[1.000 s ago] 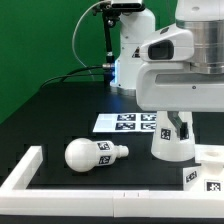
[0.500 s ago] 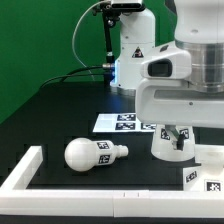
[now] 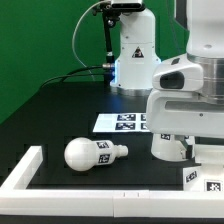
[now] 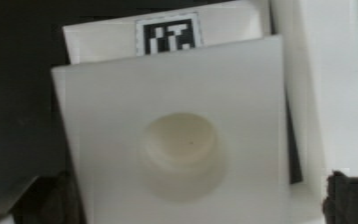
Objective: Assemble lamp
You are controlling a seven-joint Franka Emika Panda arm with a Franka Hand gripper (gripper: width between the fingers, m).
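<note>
The lamp's blocky white base (image 4: 179, 120) fills the wrist view, with a round hollow in its top and a square tag (image 4: 169, 38) at its far end. My gripper (image 4: 194, 205) is open right above it. One dark fingertip (image 4: 43, 200) shows on each side of the base, and neither clearly touches it. In the exterior view the base (image 3: 205, 180) lies at the front right, under my arm. The tapered shade (image 3: 168, 148) stands beside it, partly hidden by the arm. The rounded bulb (image 3: 92, 153) lies on its side to the left.
A long white rail (image 3: 60, 180) borders the black table's front and left, and it also shows beside the base in the wrist view (image 4: 327, 80). The marker board (image 3: 122, 122) lies behind the shade. The arm's white pedestal (image 3: 135, 55) stands at the back.
My arm has moved lower over the base. The bulb, shade and base have not moved.
</note>
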